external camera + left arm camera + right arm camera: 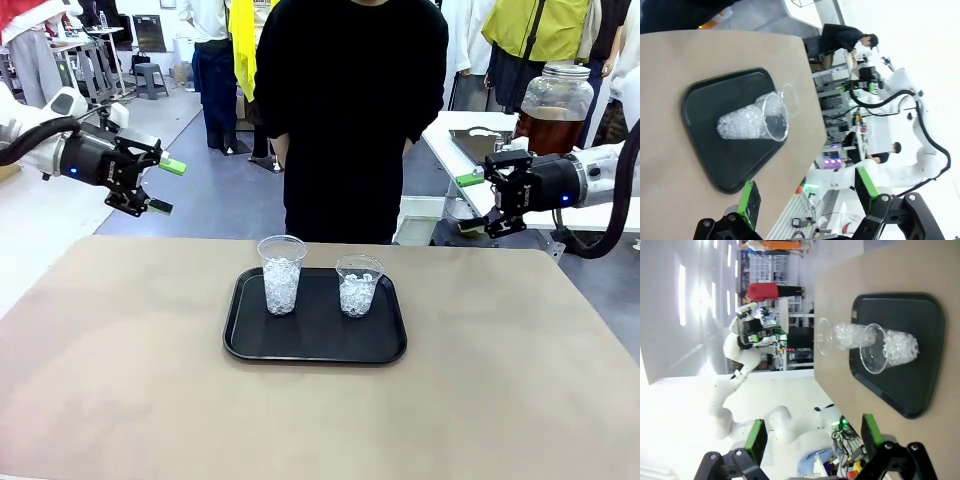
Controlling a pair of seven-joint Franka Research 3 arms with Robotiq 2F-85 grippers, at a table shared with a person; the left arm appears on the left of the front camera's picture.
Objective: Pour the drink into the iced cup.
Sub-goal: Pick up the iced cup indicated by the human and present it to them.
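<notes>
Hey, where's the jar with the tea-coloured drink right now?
The drink jar stands at the far right of the front view, on a white side table, just behind and above the open right gripper.

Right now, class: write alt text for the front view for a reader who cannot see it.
A taller cup and a shorter cup, both holding ice, stand on a black tray on a table. The left gripper and right gripper hang open at either side; a person in black stands opposite, a jar of amber drink far right.
</notes>
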